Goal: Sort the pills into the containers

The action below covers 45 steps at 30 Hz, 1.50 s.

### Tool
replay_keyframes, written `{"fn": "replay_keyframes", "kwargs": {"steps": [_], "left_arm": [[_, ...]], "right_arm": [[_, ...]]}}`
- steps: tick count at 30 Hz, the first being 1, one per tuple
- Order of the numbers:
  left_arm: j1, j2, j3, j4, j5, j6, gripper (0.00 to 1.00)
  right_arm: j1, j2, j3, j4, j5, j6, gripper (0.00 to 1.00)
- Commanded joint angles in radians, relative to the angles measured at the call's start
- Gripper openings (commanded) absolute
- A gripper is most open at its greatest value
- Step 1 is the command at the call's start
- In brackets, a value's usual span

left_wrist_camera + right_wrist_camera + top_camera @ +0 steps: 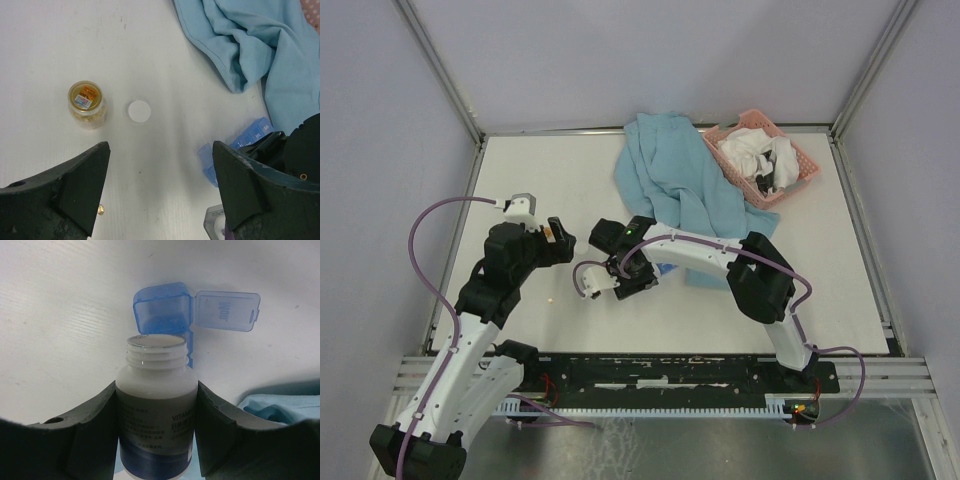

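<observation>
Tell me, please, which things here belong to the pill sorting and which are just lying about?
For the job: blue organiser strip, one lid open; uncapped white bottle held in the right gripper; white cap, likely its own; one loose pill.
Lying about: blue cloth; pink basket; gold-lidded jar, though its yellowish contents may be pills.

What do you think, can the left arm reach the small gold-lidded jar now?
Probably yes. The left gripper is open and empty, and the jar stands on bare table ahead of it; the white cap lies beside, not between.
</observation>
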Motion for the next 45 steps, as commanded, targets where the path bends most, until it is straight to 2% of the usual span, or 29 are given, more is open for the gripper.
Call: {"fn": "replay_keyframes", "kwargs": {"steps": [1,45], "left_arm": [[0.009,-0.006,0.007,0.018,0.008,0.045,0.90],[0.014,-0.010,0.007,0.019,0.016,0.044,0.90]], "right_arm": [[-0.004,0.015,0.047,-0.021,0.017,-0.016,0.11],[-0.004,0.078,0.144,-0.105,0.034,0.000,0.11]]}}
